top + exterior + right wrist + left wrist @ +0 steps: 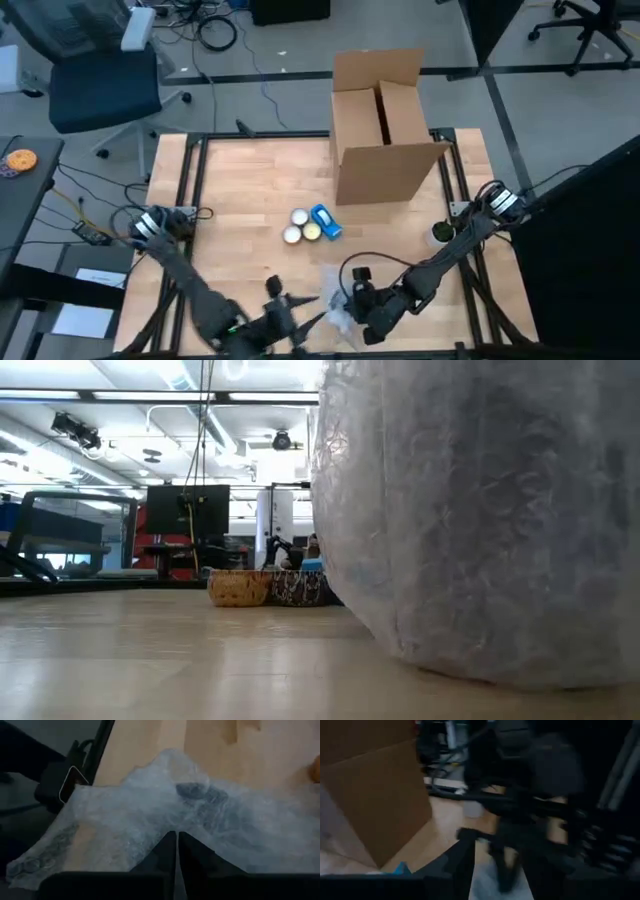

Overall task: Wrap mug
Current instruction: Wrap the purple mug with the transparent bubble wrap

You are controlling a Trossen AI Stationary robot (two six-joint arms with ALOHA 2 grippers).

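Note:
A crumpled sheet of clear bubble wrap (335,297) lies near the table's front edge, bulging up large in the low view (480,520). The mug does not show plainly; a dark patch (192,790) shows through the wrap. My right gripper (176,845) is shut at the wrap's near part, coming from the table's right (358,300). My left gripper (292,315) stands open just left of the wrap, its fingers (462,862) pointing at the wrap (487,882) and at the right arm beyond it. My right gripper's shut fingertips (170,842) sit on the bubble wrap, at a rise of the sheet (175,827) right before them. The sheet spreads out on both sides of the fingers. The fingers hide whether they pinch an edge or a fold.
An open cardboard box (385,130) stands at the table's far middle. Three small round things (297,225) and a blue one (326,222) sit mid-table, seen far off in the low view (265,587). A small white pot with a dark green plant stands near the right edge.

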